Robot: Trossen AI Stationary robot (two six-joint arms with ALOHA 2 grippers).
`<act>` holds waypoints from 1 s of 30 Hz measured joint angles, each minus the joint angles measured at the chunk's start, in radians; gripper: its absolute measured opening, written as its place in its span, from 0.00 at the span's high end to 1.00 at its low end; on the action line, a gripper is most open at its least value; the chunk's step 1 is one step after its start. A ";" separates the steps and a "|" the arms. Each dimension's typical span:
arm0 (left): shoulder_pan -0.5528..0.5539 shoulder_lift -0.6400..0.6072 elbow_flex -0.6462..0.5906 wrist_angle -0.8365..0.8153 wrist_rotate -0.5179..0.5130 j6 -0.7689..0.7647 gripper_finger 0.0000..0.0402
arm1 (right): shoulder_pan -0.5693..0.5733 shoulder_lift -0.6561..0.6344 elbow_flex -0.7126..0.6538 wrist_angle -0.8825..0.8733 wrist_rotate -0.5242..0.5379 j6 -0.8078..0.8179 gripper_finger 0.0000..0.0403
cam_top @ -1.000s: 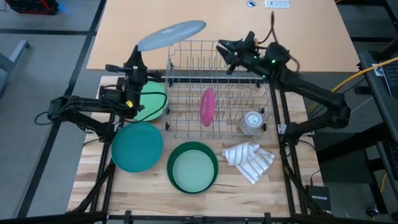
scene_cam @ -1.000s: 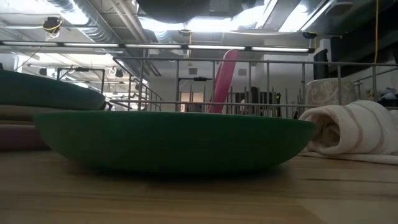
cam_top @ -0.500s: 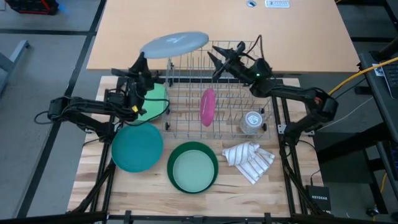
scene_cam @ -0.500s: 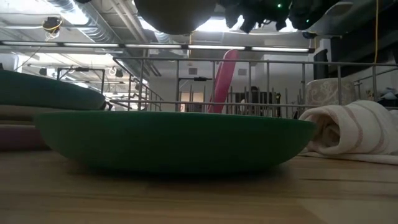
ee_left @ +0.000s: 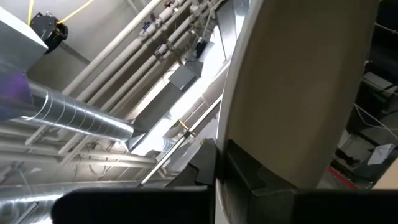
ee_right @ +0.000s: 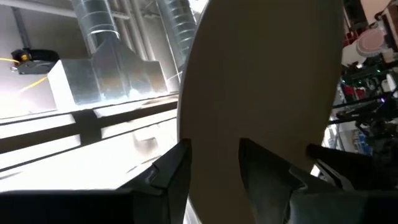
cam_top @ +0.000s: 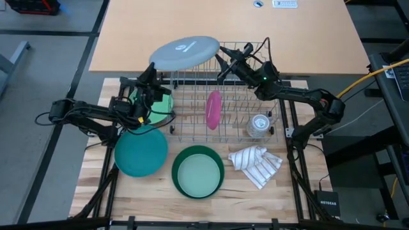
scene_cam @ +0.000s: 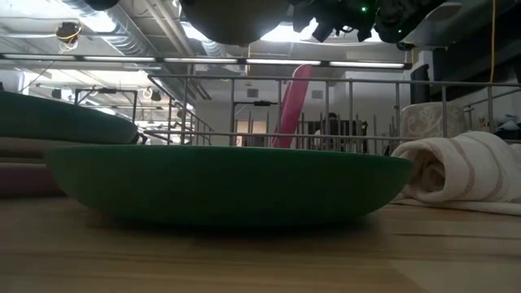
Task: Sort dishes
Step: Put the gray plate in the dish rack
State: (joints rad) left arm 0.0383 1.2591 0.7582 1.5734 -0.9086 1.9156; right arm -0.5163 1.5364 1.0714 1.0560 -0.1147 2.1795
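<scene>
**A:** So where's the grey plate [cam_top: 183,52] right now?

**B:** Up in the air over the back-left corner of the dish rack [cam_top: 223,89]. The left end effector [cam_top: 151,72] is clamped on its rim from the left side. The right end effector [cam_top: 222,59] is at the plate's opposite edge, fingers spread on either side of the rim, not squeezed down as far as I can tell.

**A:** And the other dishes?

**B:** The pink plate [cam_top: 213,109] is standing upright in the rack. On the worktop [cam_top: 255,198] there's a teal plate [cam_top: 140,150], a dark green bowl [cam_top: 198,172] and a light green plate [cam_top: 159,106] partly under the left arm.
</scene>
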 joint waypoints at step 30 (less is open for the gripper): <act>0.049 -0.010 -0.002 -0.004 -0.009 -0.011 1.00 | 0.074 -0.002 0.000 0.064 0.006 -0.028 0.65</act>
State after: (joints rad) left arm 0.0872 1.2491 0.7559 1.5692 -0.9180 1.9043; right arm -0.4420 1.5341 1.0718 1.1202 -0.1090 2.1515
